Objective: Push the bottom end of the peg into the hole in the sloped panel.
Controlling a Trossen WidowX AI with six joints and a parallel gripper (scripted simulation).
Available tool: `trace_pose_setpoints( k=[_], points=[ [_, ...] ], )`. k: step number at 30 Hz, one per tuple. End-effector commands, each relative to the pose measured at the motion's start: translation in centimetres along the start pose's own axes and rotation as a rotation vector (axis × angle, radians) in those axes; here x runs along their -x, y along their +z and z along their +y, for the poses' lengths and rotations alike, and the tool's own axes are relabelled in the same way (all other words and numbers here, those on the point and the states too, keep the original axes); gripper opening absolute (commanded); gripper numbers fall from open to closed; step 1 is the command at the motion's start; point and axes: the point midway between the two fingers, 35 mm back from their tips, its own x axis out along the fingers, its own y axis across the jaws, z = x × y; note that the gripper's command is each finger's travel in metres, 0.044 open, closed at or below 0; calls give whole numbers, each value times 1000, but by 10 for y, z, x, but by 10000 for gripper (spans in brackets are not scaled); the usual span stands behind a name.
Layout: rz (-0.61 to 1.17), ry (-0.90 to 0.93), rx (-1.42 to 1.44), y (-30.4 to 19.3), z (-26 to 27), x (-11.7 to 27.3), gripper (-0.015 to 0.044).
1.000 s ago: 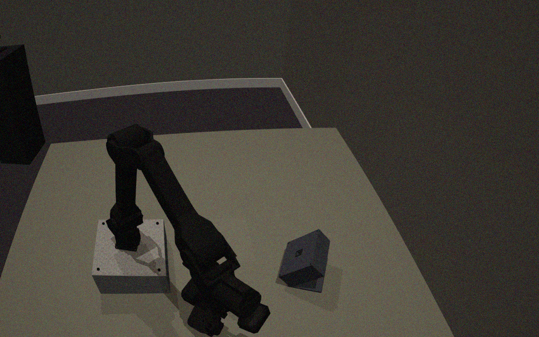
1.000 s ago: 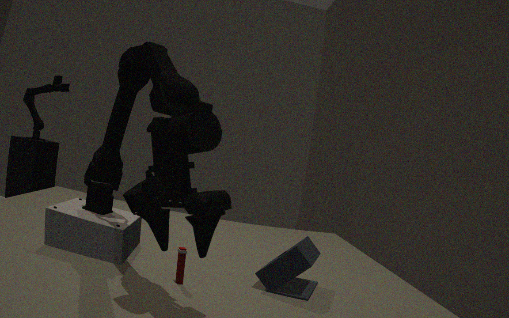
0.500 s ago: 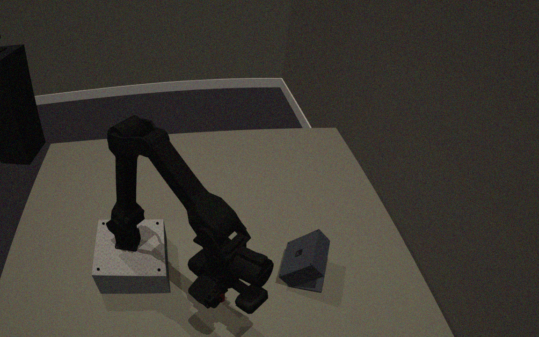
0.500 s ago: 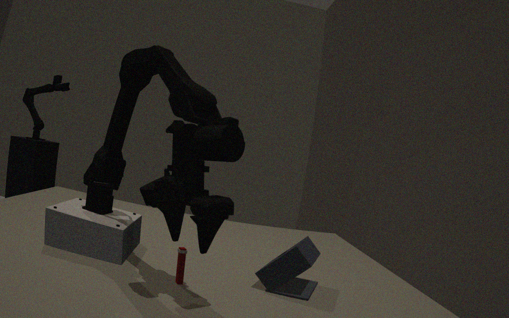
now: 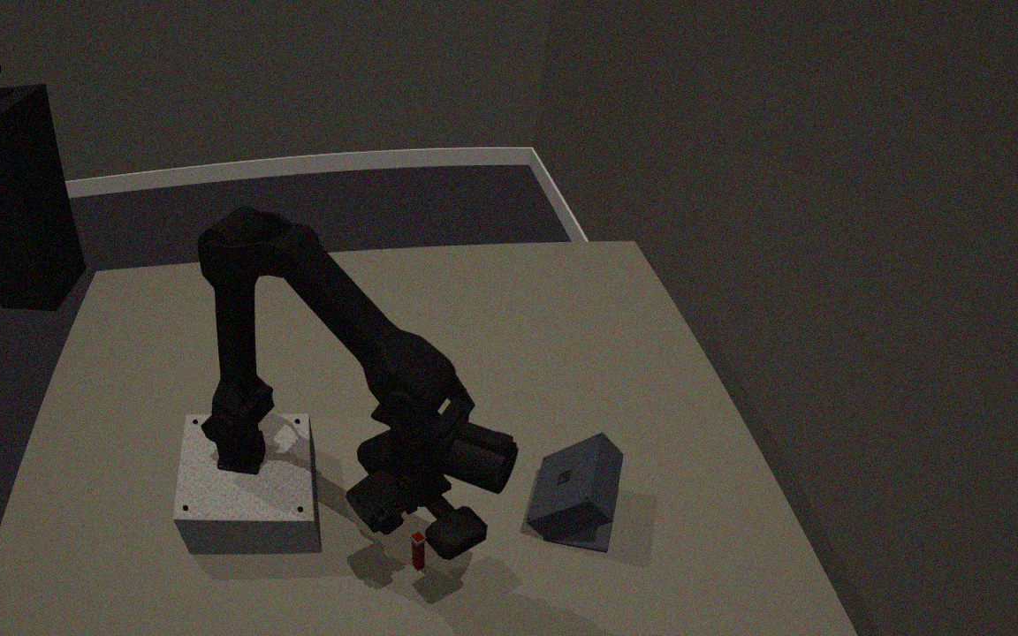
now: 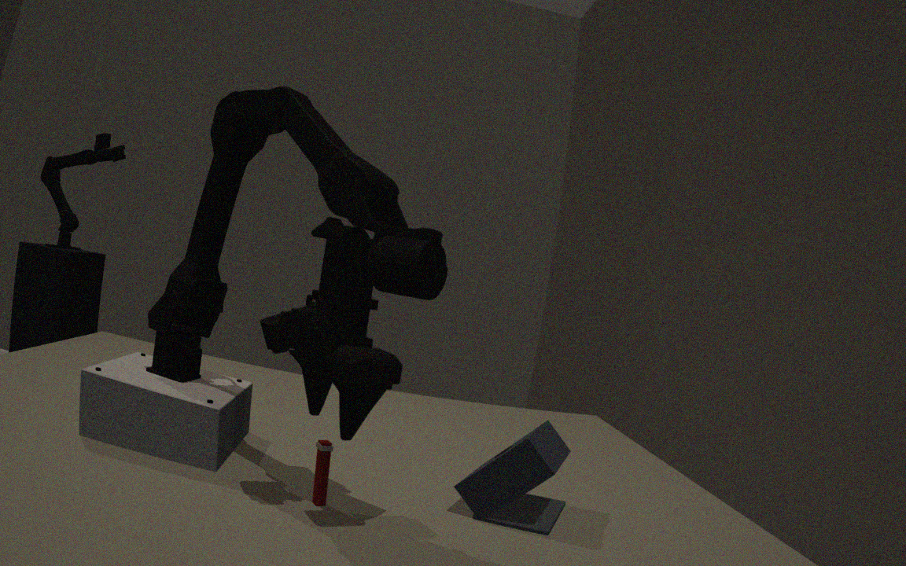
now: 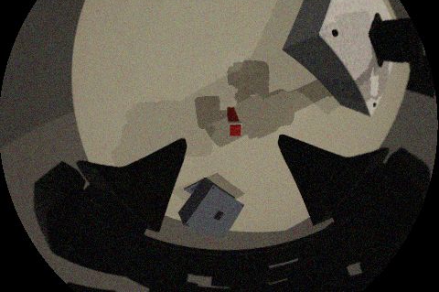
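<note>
A red square peg (image 5: 418, 552) (image 6: 322, 475) (image 7: 232, 114) with a pale band near its top stands upright on the table. My gripper (image 6: 330, 427) (image 7: 232, 141) is open and empty, pointing down above the peg; in the exterior view its fingertips are a little higher than the peg's top. In the wrist view the peg shows between and just beyond the fingertips. The blue-grey sloped panel (image 5: 576, 488) (image 6: 513, 475) (image 7: 215, 210) stands to the right of the peg in the top and exterior views. Its square hole (image 5: 564, 477) (image 7: 219, 214) is dark; the hole is not visible in the exterior view.
The arm rises from a pale block (image 5: 247, 536) (image 6: 150, 420) (image 7: 311, 31) on the table (image 5: 497, 316) (image 6: 399, 538), left of the peg in the top and exterior views. A dark pedestal (image 5: 14, 205) (image 6: 55, 295) with a second small arm stands beyond the table at the far left.
</note>
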Motion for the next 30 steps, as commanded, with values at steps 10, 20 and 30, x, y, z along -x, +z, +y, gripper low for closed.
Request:
trace_pose_setpoints(
  k=[10, 20, 30],
  points=[
    [-13, 2, -22, 0, -4, -11, 440],
    [-13, 2, -22, 0, -3, -28, 440],
    [-13, 2, -22, 0, -3, -44, 440]
  ],
)
